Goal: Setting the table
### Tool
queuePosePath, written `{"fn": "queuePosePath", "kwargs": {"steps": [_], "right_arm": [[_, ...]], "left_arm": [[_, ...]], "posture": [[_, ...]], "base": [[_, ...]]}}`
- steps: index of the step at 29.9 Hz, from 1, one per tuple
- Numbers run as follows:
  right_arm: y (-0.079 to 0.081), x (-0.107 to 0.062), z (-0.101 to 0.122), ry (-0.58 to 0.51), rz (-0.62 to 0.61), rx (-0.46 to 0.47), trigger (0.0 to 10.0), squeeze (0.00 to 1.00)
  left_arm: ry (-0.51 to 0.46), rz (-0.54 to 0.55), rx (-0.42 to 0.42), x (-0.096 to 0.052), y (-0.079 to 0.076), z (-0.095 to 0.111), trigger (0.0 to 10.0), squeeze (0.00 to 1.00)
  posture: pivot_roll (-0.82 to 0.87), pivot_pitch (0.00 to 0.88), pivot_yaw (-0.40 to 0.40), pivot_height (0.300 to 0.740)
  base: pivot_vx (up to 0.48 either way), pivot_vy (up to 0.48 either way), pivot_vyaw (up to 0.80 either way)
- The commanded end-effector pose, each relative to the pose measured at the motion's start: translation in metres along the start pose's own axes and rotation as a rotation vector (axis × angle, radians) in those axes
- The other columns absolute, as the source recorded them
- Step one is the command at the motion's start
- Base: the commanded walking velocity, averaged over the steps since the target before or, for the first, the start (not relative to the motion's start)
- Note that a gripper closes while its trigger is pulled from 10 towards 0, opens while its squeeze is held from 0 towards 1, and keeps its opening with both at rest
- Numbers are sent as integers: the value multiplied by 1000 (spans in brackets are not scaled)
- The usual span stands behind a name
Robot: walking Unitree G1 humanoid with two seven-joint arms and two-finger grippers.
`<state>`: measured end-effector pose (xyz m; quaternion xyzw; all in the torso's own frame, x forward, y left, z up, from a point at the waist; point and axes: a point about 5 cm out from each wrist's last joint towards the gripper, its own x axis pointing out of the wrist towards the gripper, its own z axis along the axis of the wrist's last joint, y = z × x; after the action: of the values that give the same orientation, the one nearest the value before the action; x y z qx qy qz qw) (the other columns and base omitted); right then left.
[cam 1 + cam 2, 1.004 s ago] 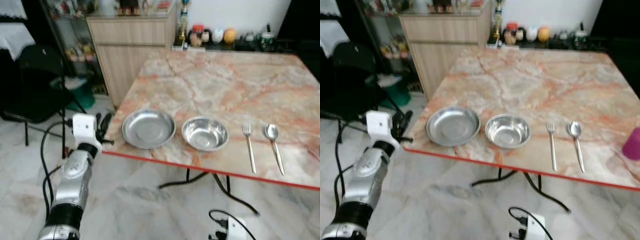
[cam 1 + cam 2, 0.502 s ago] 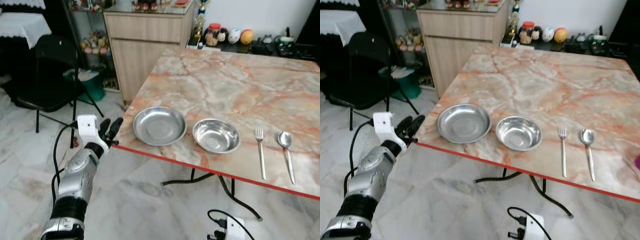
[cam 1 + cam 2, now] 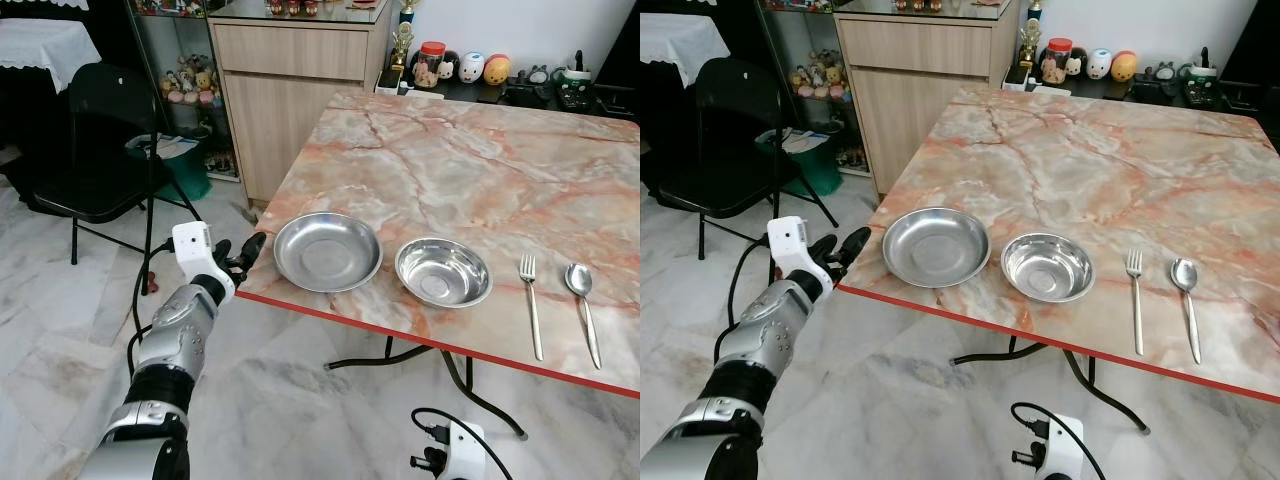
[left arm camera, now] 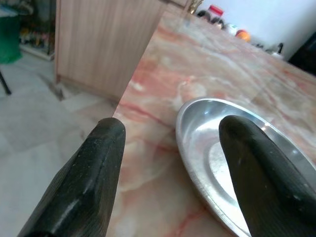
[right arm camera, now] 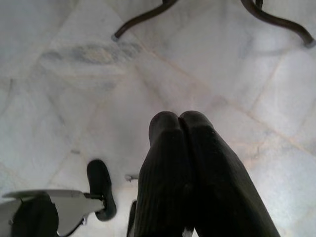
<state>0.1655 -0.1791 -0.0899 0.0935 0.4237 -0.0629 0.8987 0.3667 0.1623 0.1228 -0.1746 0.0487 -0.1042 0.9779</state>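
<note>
My left end effector [image 3: 243, 256] is spread wide at the corner of the counter [image 3: 470, 180], just beside the plate [image 3: 327, 251], so I can grab its rim. Bowl [image 3: 443, 272], fork [image 3: 531, 305] and spoon [image 3: 582, 305] sit alongside. My right end effector [image 5: 180, 123] hangs clenched over the floor.

A pink-and-cream marbled table [image 3: 480, 170] with a red edge carries a silver plate [image 3: 327, 251], bowl [image 3: 443, 272], fork [image 3: 530, 305] and spoon [image 3: 582, 310], beside a black chair [image 3: 100, 150] on a grey-white marble floor [image 3: 290, 400].
</note>
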Motion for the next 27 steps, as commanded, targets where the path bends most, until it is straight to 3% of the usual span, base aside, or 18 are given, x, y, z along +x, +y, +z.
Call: {"fn": "queuePosePath", "kwargs": {"steps": [1,7,9,13,17,20,27], "right_arm": [[-1,-1,-1,-5,0,-5,10000,0],[0,-1,-2,-12,3,-3,10000,0],[3,1,8,-49,4,5,10000,0],[10,3,14,-75,0,5,10000,0],[10,3,13,-79,0,3,10000,0],[5,1,10,-88,-2,-5,10000,0],[-8,-4,0,-61,-14,-1,10000,0]], "left_arm": [[31,33,8,4,-1,-4,10000,0],[39,71,-2,9,-3,-6,10000,0],[-29,83,128,2,3,-5,10000,0],[-116,92,305,-9,11,1,10000,0],[-195,144,302,-16,21,9,10000,0],[-245,160,373,-23,24,12,10000,0],[-288,177,385,-28,25,16,10000,0]], "posture": [[30,0,-15,740],[29,0,-16,740],[18,0,-12,740],[25,0,-15,740],[33,0,-19,740],[33,0,-18,740],[35,0,-20,740]], "base": [[0,0,0],[0,0,0],[0,0,0],[0,0,0],[0,0,-441],[0,0,-627],[0,0,-573]]}}
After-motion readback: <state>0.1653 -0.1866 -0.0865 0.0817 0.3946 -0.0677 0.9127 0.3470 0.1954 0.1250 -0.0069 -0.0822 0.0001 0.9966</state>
